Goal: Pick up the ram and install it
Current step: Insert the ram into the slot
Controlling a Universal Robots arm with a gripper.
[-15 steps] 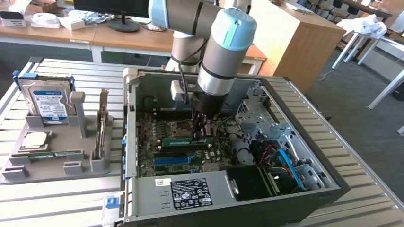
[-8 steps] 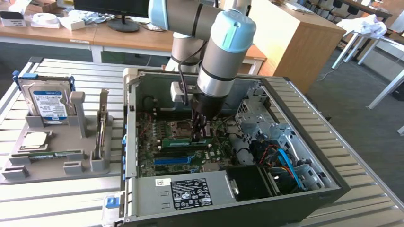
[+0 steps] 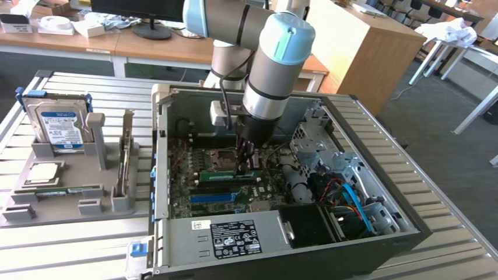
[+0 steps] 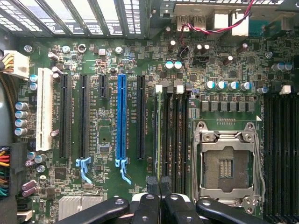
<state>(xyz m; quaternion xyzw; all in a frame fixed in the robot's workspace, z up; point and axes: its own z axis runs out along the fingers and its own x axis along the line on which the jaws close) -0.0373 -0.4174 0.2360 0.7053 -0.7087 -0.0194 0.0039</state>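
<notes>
The ram [image 4: 159,135] stands on edge in the outermost memory slot of the motherboard [image 4: 107,65], beside the empty processor socket [image 4: 226,163]. From above it shows as a thin green line. My gripper [image 4: 159,184] is shut, its two black fingertips [image 4: 152,183] pressed together over the near end of the stick. In the exterior view the gripper [image 3: 247,169] reaches straight down into the open computer case [image 3: 374,134], and the ram [image 3: 225,174] shows as a green strip lying along its slot just below the fingers.
A grey parts holder [image 3: 70,175] on the exterior view's left carries a blue-labelled hard drive [image 3: 58,125], a square silver processor [image 3: 41,172] and a flat green stick [image 3: 66,191]. Cables [image 3: 350,195] and drive cages crowd the case's right side.
</notes>
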